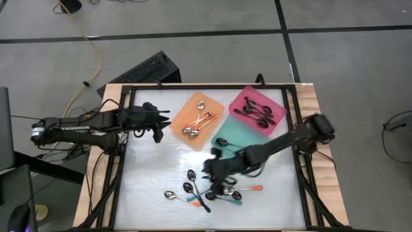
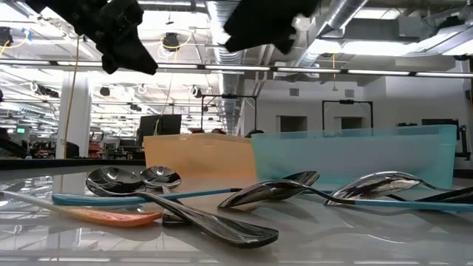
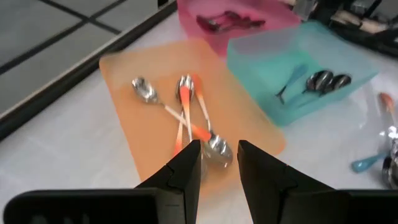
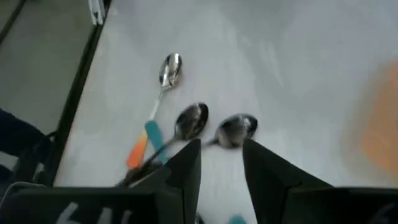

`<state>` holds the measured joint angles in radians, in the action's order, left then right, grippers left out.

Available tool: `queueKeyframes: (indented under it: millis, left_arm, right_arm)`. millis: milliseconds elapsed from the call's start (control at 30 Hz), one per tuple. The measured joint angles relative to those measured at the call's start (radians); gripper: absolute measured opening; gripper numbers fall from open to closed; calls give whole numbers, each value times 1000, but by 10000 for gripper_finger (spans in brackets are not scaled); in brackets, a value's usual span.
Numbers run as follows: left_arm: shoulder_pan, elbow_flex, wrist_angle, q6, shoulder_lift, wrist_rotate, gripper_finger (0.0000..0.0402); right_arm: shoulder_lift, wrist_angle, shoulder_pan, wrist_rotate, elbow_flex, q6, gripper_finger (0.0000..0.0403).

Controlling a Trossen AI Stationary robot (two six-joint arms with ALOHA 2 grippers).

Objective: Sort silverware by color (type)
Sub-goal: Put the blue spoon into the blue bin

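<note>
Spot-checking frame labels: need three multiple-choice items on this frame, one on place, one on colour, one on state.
1. Where is the pile of unsorted spoons?
A. on the white table surface, at the near edge in the high view
B. in the pink tray
C. on the floor

2. What colour is the tray holding the orange-handled spoons?
A. pink
B. teal
C. orange

3. What state are the right gripper fingers in?
A. shut on a teal-handled spoon
B. apart with nothing between them
C. shut on a tray rim

Answers:
1. A: the loose spoons lie on the bare surface, outside all three trays.
2. C: they lie in the orange tray, beside the pink tray and teal tray.
3. B: the right wrist view shows a clear gap between the fingers, above the spoons.
</note>
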<state>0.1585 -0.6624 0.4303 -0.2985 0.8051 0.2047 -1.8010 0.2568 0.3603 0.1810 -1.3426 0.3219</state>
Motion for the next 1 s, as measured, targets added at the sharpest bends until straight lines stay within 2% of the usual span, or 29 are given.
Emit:
queueKeyframes:
  millis: [233,400,667,1000]
  left_arm:
    - [-2,0,30,0,0,0,91]
    - [-2,0,36,2,-1,-8,91]
    - [-2,0,41,7,-1,-8,91]
    - [-2,0,43,16,-1,-8,91]
  right_arm:
    - [-227,198,5,-66,-267,-144,134]
    - [-346,271,14,-138,-391,-155,134]
    - [-380,360,42,-153,-405,-150,134]
    - [-441,360,82,-152,-375,-198,134]
